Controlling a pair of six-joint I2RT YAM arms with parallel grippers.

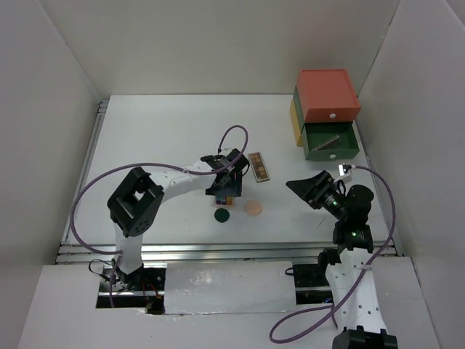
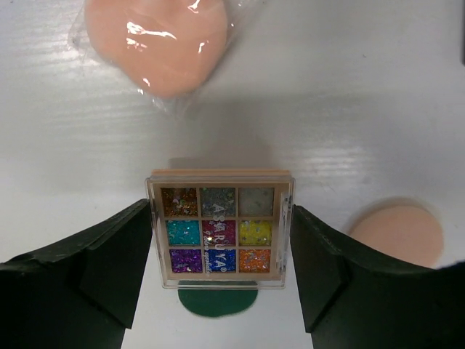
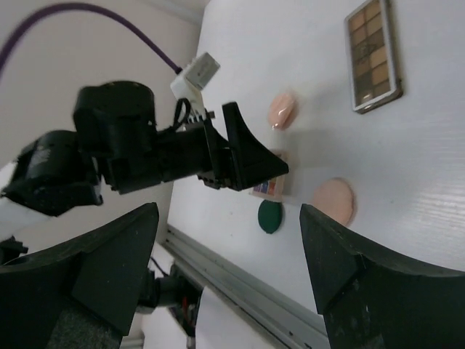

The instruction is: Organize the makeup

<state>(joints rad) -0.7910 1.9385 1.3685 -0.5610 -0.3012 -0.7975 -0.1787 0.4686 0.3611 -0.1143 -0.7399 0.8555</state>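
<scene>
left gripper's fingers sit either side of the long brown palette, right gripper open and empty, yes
Wrong palette: the left wrist view shows the left gripper straddling the square multicolour palette. The right gripper is open and empty.

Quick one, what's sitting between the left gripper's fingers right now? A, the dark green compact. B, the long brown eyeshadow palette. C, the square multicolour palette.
C: in the left wrist view, the left gripper has a finger on each side of the square multicolour palette.
</scene>
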